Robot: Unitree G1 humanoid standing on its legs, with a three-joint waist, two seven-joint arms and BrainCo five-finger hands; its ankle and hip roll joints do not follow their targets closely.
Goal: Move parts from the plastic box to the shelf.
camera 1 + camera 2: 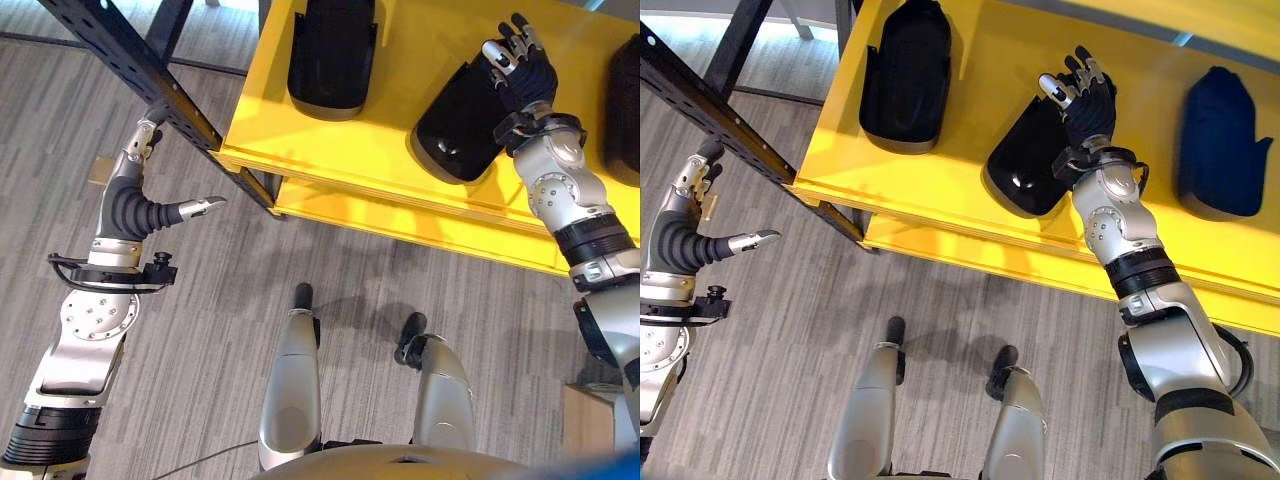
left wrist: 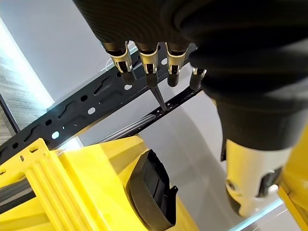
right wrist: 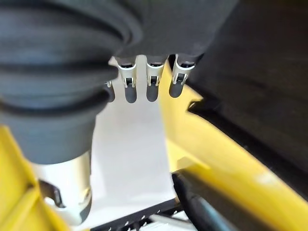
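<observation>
A black moulded part [image 1: 455, 120] lies tilted on the top board of the yellow shelf [image 1: 330, 150]. My right hand [image 1: 520, 70] is over the far end of that part, fingers straight and spread, open, with nothing gripped. In the right wrist view the fingers [image 3: 147, 82] point past the part [image 3: 260, 72], which lies beside them. Whether the hand touches the part I cannot tell. A second black part [image 1: 332, 45] lies to its left, and a third dark part [image 1: 1225, 140] to its right. My left hand [image 1: 135, 205] hangs open over the floor, left of the shelf.
A black perforated upright [image 1: 130, 60] of the shelf frame runs slantwise just above my left hand. A lower yellow board [image 1: 400, 225] juts out below the top one. Grey plank floor [image 1: 220, 330] lies in front of the shelf.
</observation>
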